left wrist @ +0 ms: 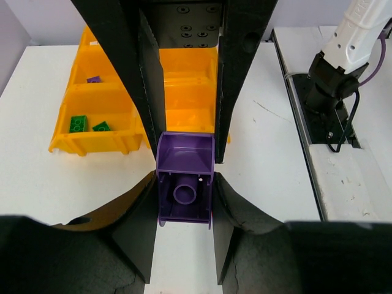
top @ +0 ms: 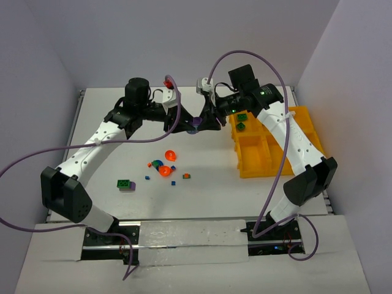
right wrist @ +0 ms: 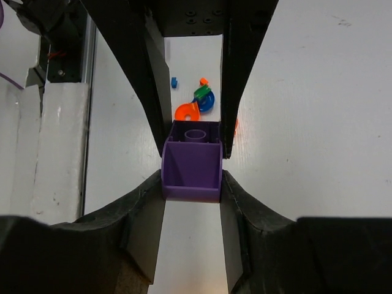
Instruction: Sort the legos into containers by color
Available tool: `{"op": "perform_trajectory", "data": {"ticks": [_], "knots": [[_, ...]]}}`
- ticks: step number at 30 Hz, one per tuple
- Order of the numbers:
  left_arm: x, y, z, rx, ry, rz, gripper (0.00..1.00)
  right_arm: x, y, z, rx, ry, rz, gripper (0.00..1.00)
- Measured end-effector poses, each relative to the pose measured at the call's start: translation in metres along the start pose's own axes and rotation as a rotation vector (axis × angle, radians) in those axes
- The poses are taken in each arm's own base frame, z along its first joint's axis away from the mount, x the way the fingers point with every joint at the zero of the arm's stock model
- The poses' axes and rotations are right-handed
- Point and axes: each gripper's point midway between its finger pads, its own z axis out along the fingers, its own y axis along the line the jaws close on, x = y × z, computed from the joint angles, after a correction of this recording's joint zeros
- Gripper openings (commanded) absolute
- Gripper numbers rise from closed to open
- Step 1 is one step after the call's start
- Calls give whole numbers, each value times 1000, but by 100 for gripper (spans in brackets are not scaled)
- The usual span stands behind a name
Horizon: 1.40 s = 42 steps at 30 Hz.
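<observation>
Counter: yellow tray stands at its right side, nearer the right arm. Left hand and right hand meet mid-air, each clamped on opposite ends of one purple brick. The tray lies just beside the right hand. Its purple piece sits in the compartment next to the green bricks. Loose pieces lie well apart and do not obstruct.
</observation>
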Motion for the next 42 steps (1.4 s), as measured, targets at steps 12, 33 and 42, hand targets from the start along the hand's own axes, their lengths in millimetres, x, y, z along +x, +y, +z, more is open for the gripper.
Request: {"op": "perform_trajectory", "data": {"ticks": [12,33,42], "knots": [[-5,14,-19,-142,7,-54,99,15,-26,-21,117,32,98,0],[10,121,-152,-865,53,-348,99,277,-185,-244,1008,567,794,0],[57,121,-169,-905,214,-392,99,323,-202,-238,1015,684,850,5]]}}
